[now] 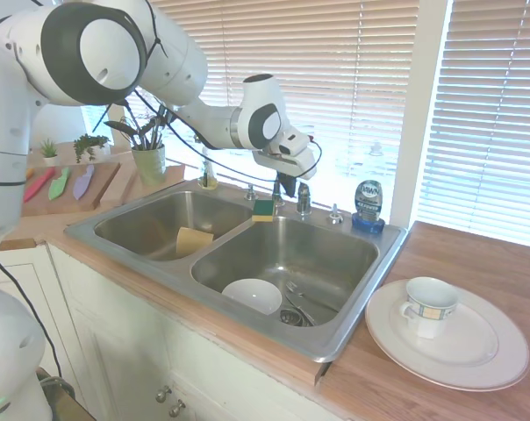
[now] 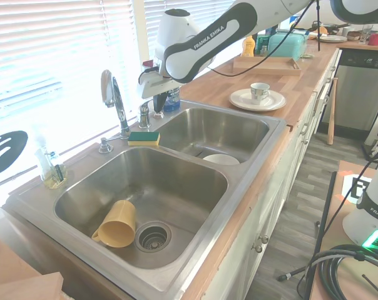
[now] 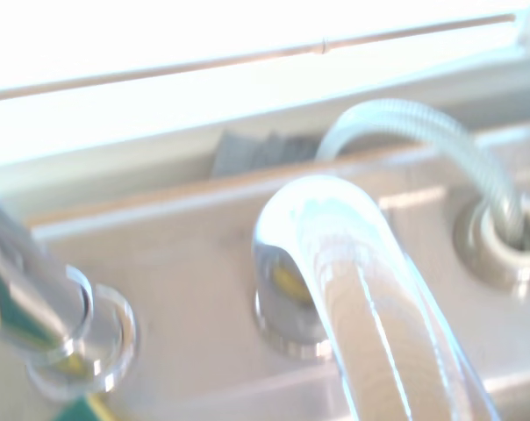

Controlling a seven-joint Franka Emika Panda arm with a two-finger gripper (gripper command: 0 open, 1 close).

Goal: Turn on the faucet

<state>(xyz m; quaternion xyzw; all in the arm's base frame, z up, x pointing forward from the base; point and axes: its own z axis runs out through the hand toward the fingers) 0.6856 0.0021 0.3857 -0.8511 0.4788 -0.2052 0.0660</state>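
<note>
The chrome lever [image 3: 353, 289] fills the wrist view, the gripper [image 1: 286, 185] hangs just above it at the sink's [image 1: 160, 250] back rim, its opening I cannot tell, and no water runs from the faucet [image 2: 114, 100], so turning remains.

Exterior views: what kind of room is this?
Most likely a home kitchen: a double-basin steel sink set in a wooden countertop under a blinded window, a chrome faucet on its deck, and a sponge and blue dish soap bottle beside it.
</note>
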